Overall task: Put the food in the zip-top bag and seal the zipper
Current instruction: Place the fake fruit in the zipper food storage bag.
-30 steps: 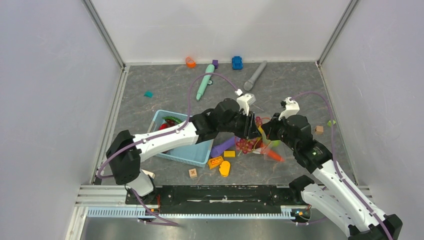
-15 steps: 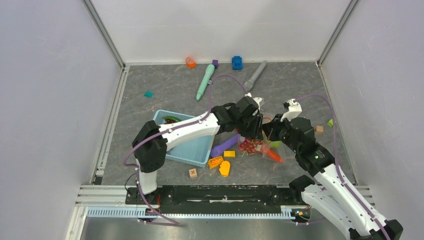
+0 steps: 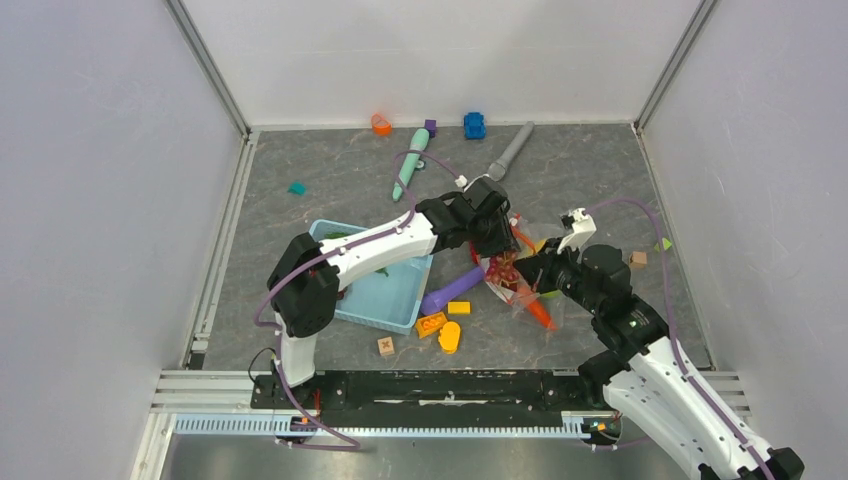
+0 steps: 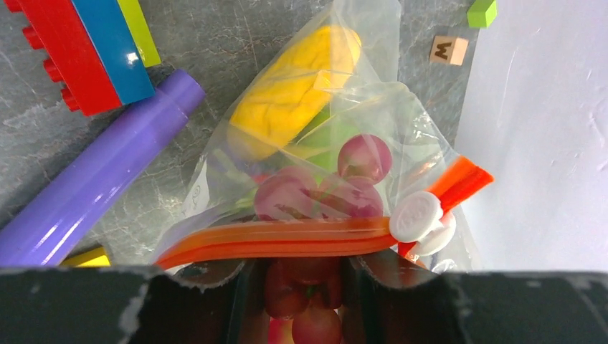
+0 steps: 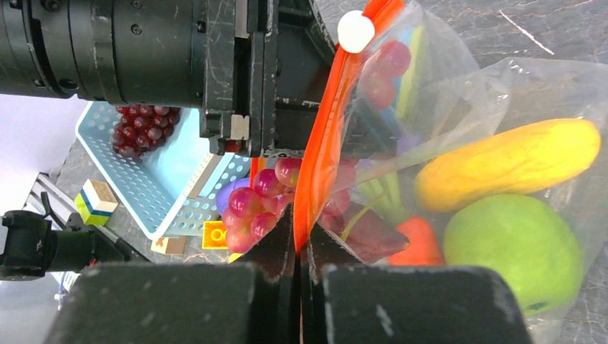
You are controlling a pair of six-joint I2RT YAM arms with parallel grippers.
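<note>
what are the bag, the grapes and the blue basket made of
Bag: thin clear plastic film, glossy; it creases and the food shows through it.
Grapes: probably hard moulded plastic, going by the smooth shiny highlights, though they could be rubbery.
Basket: light-blue plastic, stiff-looking and fairly matt, with rows of small holes through its walls.

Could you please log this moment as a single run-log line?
Stage: loading | left tool: grips grape bunch at zipper | right tool: shut on zipper | zip-top bag: unsealed, holds yellow piece, green apple
</note>
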